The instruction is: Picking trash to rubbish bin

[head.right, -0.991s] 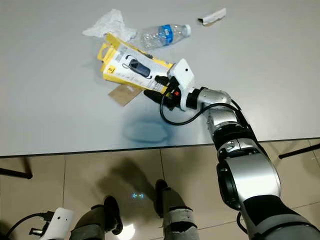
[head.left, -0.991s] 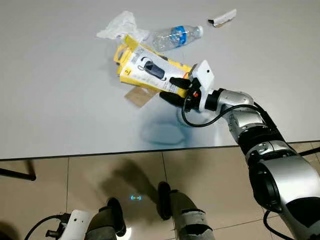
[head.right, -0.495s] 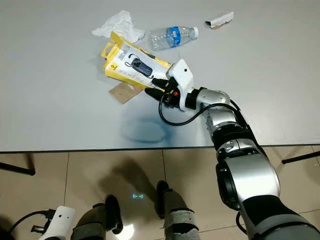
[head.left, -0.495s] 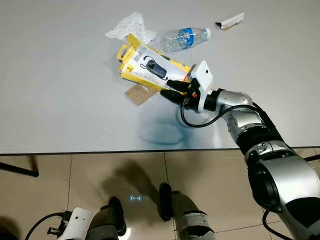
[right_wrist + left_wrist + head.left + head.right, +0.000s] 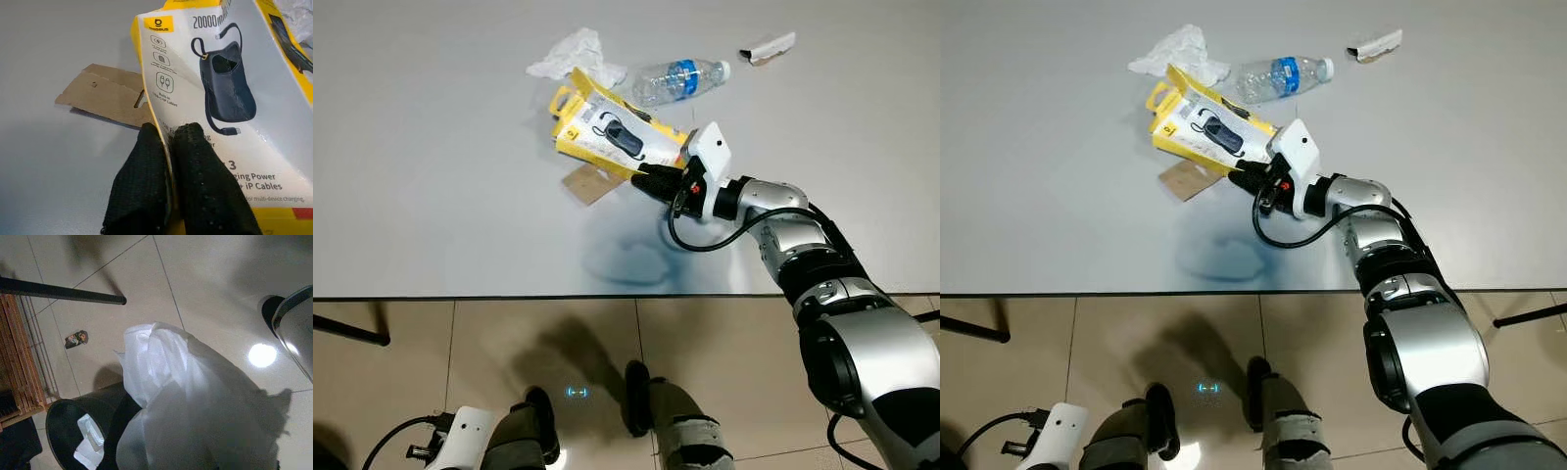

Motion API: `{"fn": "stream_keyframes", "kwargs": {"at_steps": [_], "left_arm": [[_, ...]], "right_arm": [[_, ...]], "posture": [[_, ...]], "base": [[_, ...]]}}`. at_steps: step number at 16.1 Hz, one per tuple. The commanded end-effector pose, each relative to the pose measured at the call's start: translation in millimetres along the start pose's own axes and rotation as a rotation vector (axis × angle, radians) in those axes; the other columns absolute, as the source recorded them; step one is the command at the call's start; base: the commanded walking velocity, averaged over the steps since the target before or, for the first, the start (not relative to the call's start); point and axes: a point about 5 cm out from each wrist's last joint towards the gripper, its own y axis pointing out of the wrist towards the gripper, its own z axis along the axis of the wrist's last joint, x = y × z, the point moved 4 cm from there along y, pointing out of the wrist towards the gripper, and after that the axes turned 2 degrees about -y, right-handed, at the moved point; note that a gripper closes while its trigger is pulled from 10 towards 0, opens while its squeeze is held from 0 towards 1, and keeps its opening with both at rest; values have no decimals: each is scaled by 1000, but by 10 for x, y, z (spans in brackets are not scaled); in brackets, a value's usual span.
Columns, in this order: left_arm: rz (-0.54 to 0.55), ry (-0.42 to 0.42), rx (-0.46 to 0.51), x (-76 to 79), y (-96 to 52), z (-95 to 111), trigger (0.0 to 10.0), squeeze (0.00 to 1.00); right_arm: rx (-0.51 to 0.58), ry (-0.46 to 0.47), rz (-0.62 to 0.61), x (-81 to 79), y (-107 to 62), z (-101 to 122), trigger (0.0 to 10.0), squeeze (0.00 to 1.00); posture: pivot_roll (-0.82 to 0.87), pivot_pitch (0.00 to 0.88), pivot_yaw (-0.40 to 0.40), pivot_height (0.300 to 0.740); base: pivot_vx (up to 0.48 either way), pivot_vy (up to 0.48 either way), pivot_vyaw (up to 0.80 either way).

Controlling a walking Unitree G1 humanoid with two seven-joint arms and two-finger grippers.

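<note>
The right gripper [image 5: 651, 177] has its jaws pinched on the near edge of the yellow power bank box [image 5: 612, 137], which lies on the desk [image 5: 431, 196] beside a plastic bottle [image 5: 680, 78]. That thin-edge pinch could slip when lifting. The left gripper's jaws cannot be told.

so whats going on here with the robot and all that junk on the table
The robot is clearing trash off a grey table. Its right gripper is shut on the edge of a yellow power bank package, with a brown cardboard piece beside it. A crumpled wrapper, a plastic water bottle and a small scrap lie farther back. The left arm hangs low by a black rubbish bin, a white plastic bag before its camera.
</note>
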Motion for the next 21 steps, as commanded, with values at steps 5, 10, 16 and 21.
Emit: {"fn": "stream_keyframes", "kwargs": {"at_steps": [5, 10, 16, 21], "left_arm": [[-67, -63, 182, 298, 5, 609, 10000, 0], [-59, -61, 186, 267, 40, 632, 10000, 0], [-58, -63, 209, 250, 112, 757, 10000, 0], [-72, -70, 261, 274, 196, 1014, 10000, 0]], "right_arm": [[-69, 51, 2, -11, -124, -225, 0, 0], [-45, 34, -31, 41, -107, -147, 3529, 0], [226, -71, -45, 207, -84, 604, 10000, 0], [419, -160, -81, 297, -167, 1234, 10000, 0]], "posture": [[25, 283, -285, 740], [32, 271, -276, 740], [27, 234, -261, 740], [30, 171, -235, 740]], "base": [[0, 0, 0], [0, 0, 0], [0, 0, 0], [0, 0, 0]]}}
